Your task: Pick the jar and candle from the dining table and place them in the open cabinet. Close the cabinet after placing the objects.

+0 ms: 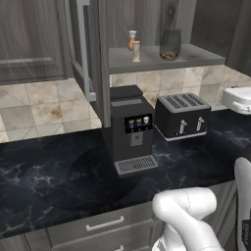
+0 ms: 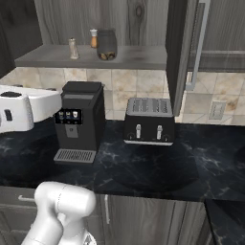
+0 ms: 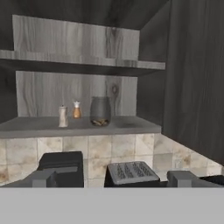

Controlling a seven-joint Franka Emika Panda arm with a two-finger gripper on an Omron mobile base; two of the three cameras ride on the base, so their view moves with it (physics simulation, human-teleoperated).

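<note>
Below cabinet (image 1: 162, 58) shelf: coffee mach. (image 1: 130, 128), toaster (image 1: 183, 115)

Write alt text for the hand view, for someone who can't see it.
An open dark wood-grain cabinet holds a smoky glass jar, a slim cream candle and a small orange pale-topped item on its lower grey shelf. Below, a black coffee machine and a toaster stand against beige tiles, with the robot's fingers spread wide and empty at the bottom.
</note>
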